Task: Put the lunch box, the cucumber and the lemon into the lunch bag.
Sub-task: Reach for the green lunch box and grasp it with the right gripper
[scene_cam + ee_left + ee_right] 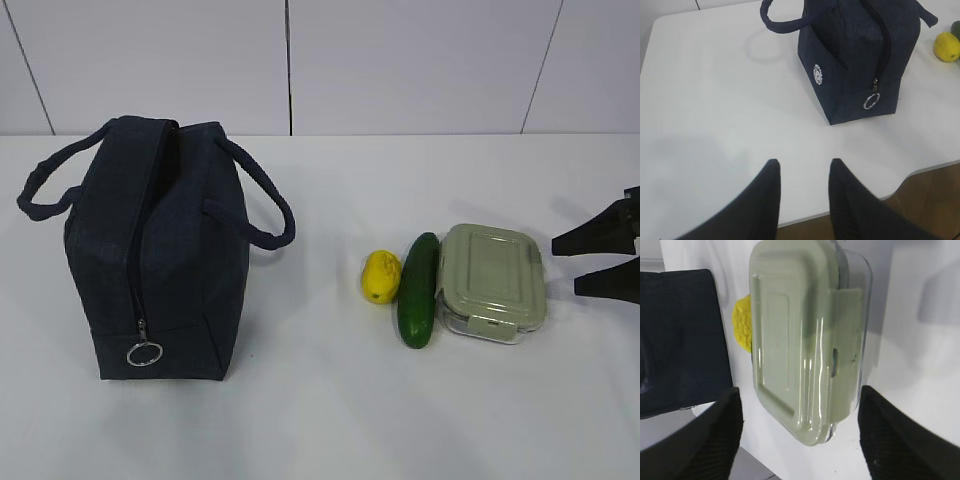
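The dark navy lunch bag [150,260] stands upright at the left, its silver ring pull [144,354] low on the near end; no lining shows. The yellow lemon [381,276], the dark green cucumber [420,290] and the sage-lidded lunch box [492,280] lie side by side right of centre. My right gripper [598,262] is open just right of the lunch box; in its wrist view the gripper [800,395] faces the box [805,340], apart from it. My left gripper [802,167] is open and empty over bare table, short of the bag [855,60].
The white table [320,420] ends near the left gripper, with its front edge [920,170] and brown floor below. A pale wall stands behind the table. The lemon [946,46] shows right of the bag, and it peeks out behind the lunch box in the right wrist view [742,330].
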